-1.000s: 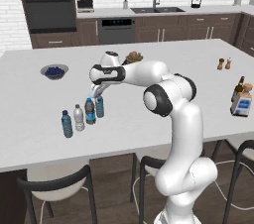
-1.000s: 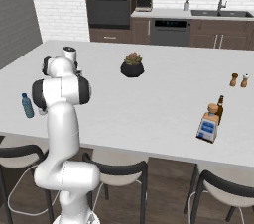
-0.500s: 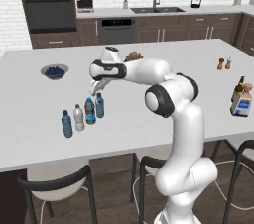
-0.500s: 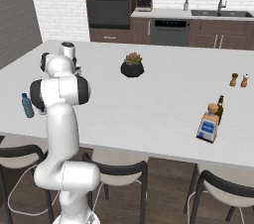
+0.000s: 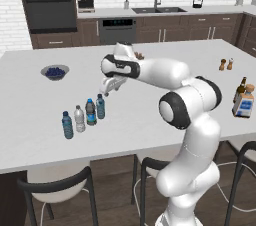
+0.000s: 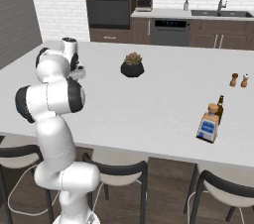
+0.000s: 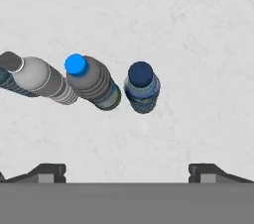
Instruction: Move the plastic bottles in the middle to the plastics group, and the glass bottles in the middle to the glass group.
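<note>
Looking down from the hand camera, you see the fingers (image 7: 127,171) spread wide with nothing between them, hanging above the row of water bottles. The blue bottle (image 7: 142,87), with its dark blue cap, stands upright nearest the middle of that view, free of the fingers. Just beside it, touching or nearly so, stands the grey bottle (image 7: 93,82) with a bright blue cap, and next along the row is the pale bottle (image 7: 40,79). From the left base camera you can take the pale bottle (image 5: 79,118) as your landmark: the grey bottle (image 5: 90,112) is just beside it on the arm's side, the blue bottle (image 5: 100,106) one step further that way, and another blue bottle (image 5: 67,124) stands on its other side, so all four form one slanting line on the surface (image 5: 40,135). The hand (image 5: 106,91) hovers above the first blue bottle's end of that line. Well apart from the pale bottle, near the far right edge of the surface, the square bottle (image 5: 244,102) with its cork stands touching or just beside the brown bottle (image 5: 241,88); from the right base camera the square bottle (image 6: 209,123) sits in front of the brown bottle (image 6: 220,108).
</note>
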